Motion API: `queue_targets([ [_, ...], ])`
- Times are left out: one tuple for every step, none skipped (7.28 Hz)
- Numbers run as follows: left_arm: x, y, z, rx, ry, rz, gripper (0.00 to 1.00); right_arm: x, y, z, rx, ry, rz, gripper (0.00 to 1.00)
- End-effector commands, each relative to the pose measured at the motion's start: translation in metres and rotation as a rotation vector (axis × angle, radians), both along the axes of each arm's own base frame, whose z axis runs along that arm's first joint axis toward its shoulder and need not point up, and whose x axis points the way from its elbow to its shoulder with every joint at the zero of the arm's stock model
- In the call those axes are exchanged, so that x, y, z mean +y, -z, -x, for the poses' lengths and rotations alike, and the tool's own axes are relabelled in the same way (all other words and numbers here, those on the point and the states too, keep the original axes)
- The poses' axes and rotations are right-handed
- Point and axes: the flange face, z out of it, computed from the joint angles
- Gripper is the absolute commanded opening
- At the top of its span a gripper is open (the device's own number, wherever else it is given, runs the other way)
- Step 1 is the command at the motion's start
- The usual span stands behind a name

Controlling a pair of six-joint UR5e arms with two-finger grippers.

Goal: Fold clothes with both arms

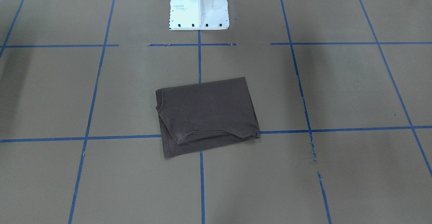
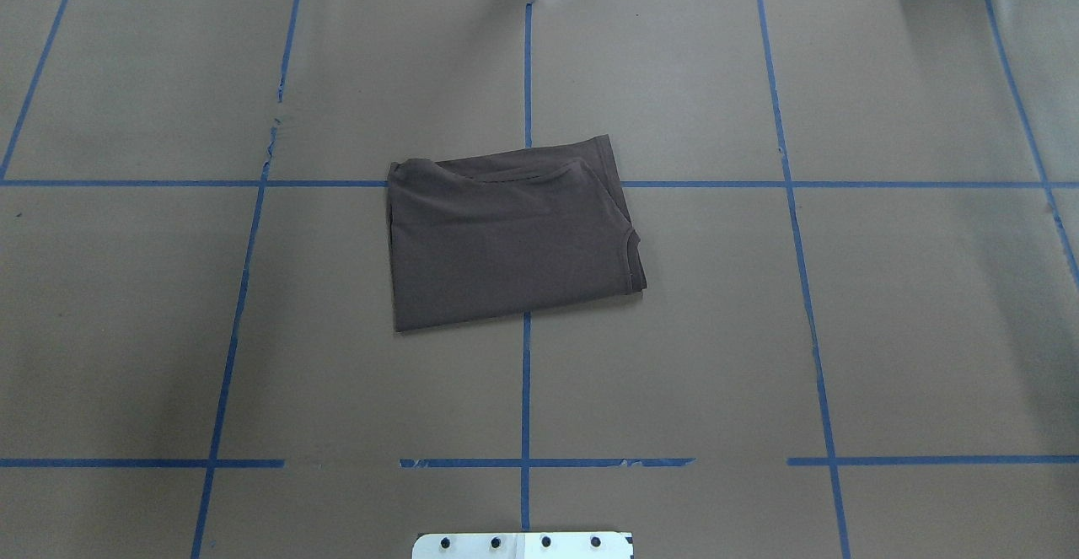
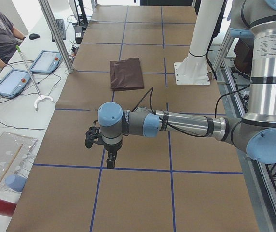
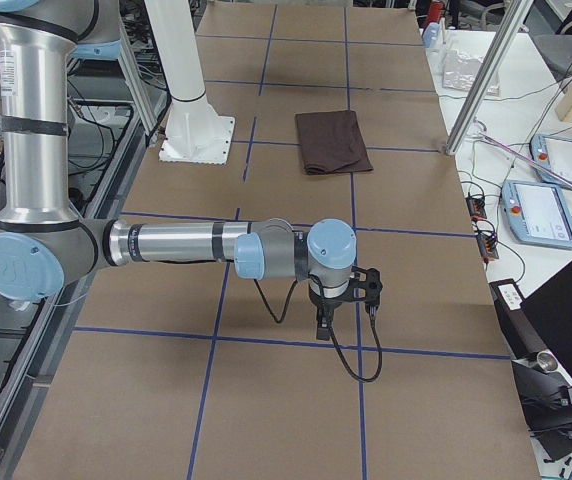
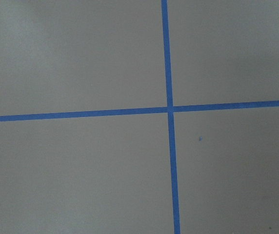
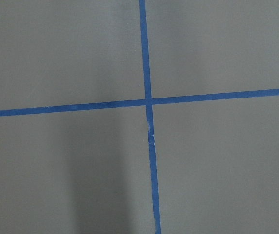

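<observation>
One wide table [image 2: 927, 331], two arms parked well away from the pedestal base [image 1: 199, 7]: the left arm [image 3: 186, 124] is low at one end, the right arm [image 4: 176, 243] at the other. The left hand [image 3: 110, 162] and right hand [image 4: 323, 322] point down at blue tape [image 5: 169, 108] crossings. Clenched or released, I cannot tell. The risk now is that any regrasp drags a loose top layer and springs the fold open. The T-shirt [image 2: 510, 234] lies just in front of the base, a dark brown, slightly skewed rectangle with uneven layers and a curved hem at one side.
</observation>
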Motion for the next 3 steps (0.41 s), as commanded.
queue_targets([
  [-0.0031,0.0034,0.0001,0.000,-0.002,-0.008,1.00,-0.0004,0.0005,0.0001,-0.001,0.001,-0.001,1.00],
  [-0.0004,0.0111,0.0000,-0.001,-0.005,-0.021,1.00,-0.0005,0.0005,0.0000,0.000,0.001,-0.002,1.00],
  [0.0016,0.0084,0.0000,-0.001,-0.008,-0.019,1.00,-0.0006,0.0014,0.0001,-0.001,0.001,-0.004,1.00],
])
